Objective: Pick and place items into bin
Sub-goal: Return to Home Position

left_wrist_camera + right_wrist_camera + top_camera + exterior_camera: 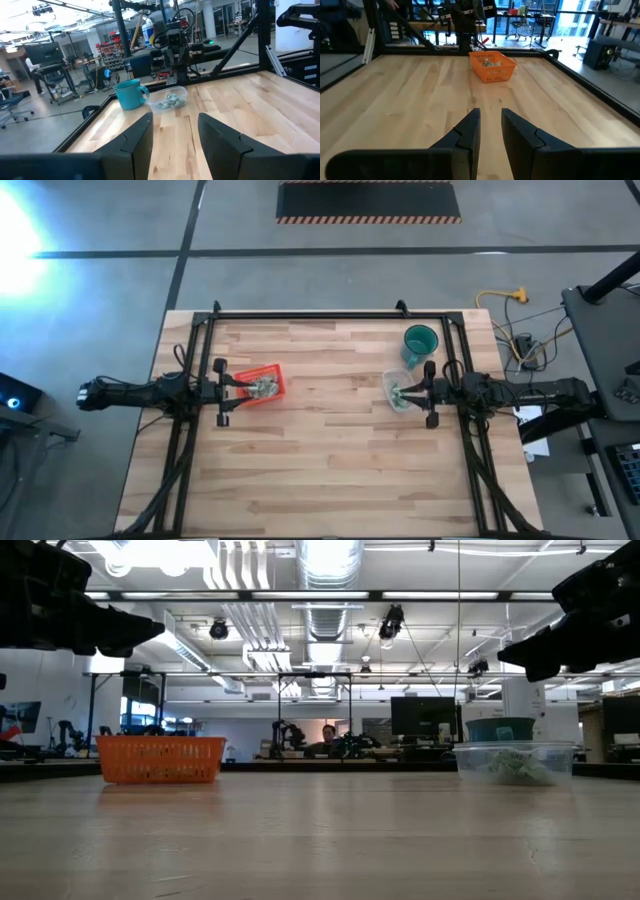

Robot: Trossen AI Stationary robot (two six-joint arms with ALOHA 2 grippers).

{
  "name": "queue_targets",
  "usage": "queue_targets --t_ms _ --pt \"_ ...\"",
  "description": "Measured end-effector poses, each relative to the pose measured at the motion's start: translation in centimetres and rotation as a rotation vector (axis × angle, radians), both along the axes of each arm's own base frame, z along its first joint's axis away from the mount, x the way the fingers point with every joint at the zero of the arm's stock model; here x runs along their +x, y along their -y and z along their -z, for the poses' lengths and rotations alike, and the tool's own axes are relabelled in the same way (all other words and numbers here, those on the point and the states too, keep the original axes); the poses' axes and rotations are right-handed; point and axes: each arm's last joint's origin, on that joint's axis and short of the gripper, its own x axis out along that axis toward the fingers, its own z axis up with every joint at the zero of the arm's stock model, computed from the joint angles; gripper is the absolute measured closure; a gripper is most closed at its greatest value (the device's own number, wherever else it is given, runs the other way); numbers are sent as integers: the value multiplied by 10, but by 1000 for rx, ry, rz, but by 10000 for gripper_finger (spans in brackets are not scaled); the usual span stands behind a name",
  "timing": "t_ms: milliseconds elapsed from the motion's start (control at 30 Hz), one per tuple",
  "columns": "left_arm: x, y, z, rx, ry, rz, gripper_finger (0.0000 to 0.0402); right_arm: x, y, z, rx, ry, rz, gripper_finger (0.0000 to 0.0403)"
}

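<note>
Wooden table [330,470]: orange bin [495,74] holds packets [491,63]; left gripper [175,120], right gripper [490,112] both parted, empty.

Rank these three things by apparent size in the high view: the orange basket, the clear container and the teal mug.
Largest: orange basket.
Then clear container and teal mug: these two look about alike from above, so I leave them unranked.

Smooth wooden table [330,460], orange plastic mesh bin [495,74], clear plastic container [475,766]
</note>
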Motion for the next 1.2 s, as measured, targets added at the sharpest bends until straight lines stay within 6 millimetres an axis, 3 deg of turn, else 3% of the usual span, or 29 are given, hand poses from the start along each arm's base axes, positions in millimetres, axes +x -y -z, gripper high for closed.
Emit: queue_targets --t_ms 200,400,1200 --pt "0 0 -1 -2 10 0 262 0 0 0 17 2 2 335" --pt "0 0 -1 -182 21 -2 262 0 0 0 54 4 7 335" --pt "1 0 1 -182 3 -3 262 0 0 0 52 3 7 335"
